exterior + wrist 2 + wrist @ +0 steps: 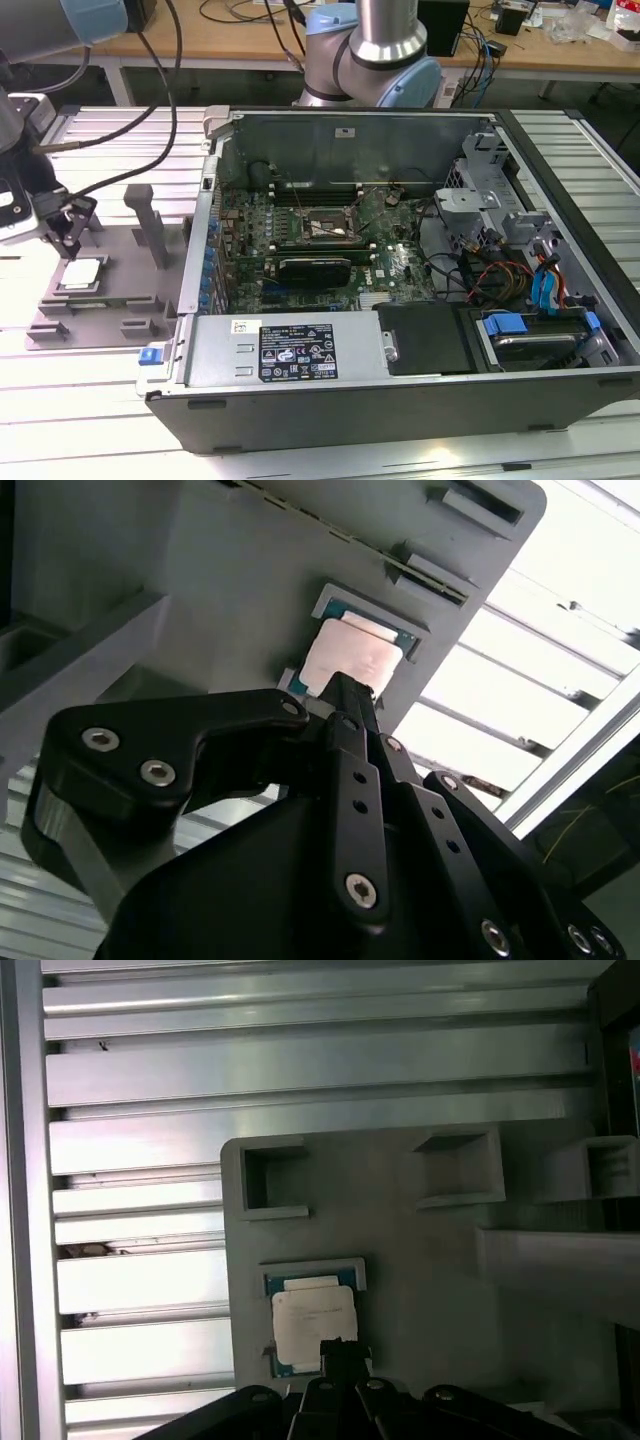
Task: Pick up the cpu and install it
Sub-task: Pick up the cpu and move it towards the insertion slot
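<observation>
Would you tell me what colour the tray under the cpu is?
The tray holding the cpu is plain grey, clearest in the first wrist view.

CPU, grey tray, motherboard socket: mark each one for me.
cpu (312, 1322), first wrist view, middle of its silver top.
grey tray (430, 1250), first wrist view, bare flat surface beside the cpu.
motherboard socket (322, 226), exterior view, centre of its square frame.
</observation>
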Motion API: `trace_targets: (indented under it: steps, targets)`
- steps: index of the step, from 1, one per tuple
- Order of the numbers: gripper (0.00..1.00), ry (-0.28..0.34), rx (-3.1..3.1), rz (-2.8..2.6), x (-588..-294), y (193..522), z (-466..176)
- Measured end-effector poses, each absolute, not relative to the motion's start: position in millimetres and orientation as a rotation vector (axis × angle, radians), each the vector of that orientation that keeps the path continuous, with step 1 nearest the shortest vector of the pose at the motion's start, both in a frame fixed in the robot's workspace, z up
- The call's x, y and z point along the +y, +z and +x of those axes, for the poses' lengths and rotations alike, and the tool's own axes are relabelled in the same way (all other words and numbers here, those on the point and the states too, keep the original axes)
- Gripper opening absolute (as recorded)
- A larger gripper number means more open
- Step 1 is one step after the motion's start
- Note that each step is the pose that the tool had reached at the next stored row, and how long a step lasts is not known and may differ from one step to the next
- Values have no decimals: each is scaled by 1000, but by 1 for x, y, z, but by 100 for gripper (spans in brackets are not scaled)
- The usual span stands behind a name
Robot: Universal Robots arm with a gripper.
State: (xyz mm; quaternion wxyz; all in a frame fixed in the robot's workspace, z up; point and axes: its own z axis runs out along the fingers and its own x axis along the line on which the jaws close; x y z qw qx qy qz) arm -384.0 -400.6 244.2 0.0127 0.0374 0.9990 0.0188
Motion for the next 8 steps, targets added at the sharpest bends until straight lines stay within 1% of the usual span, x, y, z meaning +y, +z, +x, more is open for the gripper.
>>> trace_targets:
  steps: [8]
  targets:
    - [11,58,3114,117,-402,224,-389]
